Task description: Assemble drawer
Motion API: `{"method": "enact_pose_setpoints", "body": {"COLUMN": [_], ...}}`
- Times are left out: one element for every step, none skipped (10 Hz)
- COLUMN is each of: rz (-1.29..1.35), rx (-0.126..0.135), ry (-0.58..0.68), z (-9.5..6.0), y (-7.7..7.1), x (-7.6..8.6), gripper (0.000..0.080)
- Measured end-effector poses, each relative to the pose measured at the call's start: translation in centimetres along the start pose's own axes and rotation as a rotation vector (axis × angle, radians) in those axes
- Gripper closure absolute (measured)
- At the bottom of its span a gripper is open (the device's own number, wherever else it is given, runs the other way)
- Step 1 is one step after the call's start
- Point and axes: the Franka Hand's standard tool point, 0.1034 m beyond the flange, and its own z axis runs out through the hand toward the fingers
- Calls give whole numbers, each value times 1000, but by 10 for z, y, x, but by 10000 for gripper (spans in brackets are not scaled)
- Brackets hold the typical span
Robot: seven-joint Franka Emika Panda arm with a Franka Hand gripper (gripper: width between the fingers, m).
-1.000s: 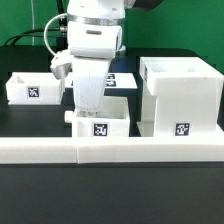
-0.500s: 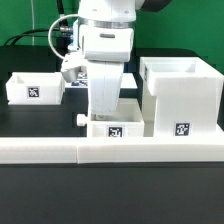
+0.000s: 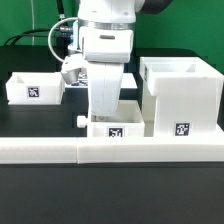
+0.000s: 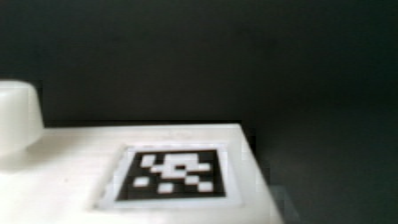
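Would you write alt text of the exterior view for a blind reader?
The white gripper hangs low over the middle tray, its fingers out of sight. A tall white housing stands to the exterior view's right, a second tray to its left, a long white bar in front.

Black table [image 3: 35, 118] bore the housing [image 3: 180, 98], a tray [image 3: 115, 129] just beside it, a second tray [image 3: 33, 89] well apart, and a white bar [image 3: 60, 150].

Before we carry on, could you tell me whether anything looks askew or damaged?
Nothing stands out: the housing, the tray under the gripper and the other tray all sit upright and level, with no visible damage.
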Motion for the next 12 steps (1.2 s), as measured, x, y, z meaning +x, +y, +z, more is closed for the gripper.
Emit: {"method": "enact_pose_setpoints", "body": {"rz": [2,4,4,5,7,13,15,22,24,25,28,30], "rx": [-1,0,0,1,2,4,5,6,6,6,0,-14], "ry": [1,0,0,0,1,1,1,0,0,0,1,3], "z": [0,0,0,1,1,1,1,1,1,1,1,0], "y": [0,0,0,0,0,0,0,-1,-1,-1,1,2], "x": [0,-1,-1,0,1,1,1,1,1,0,0,0], "gripper": [757,757,757,757,757,757,757,757,757,757,757,757]}}
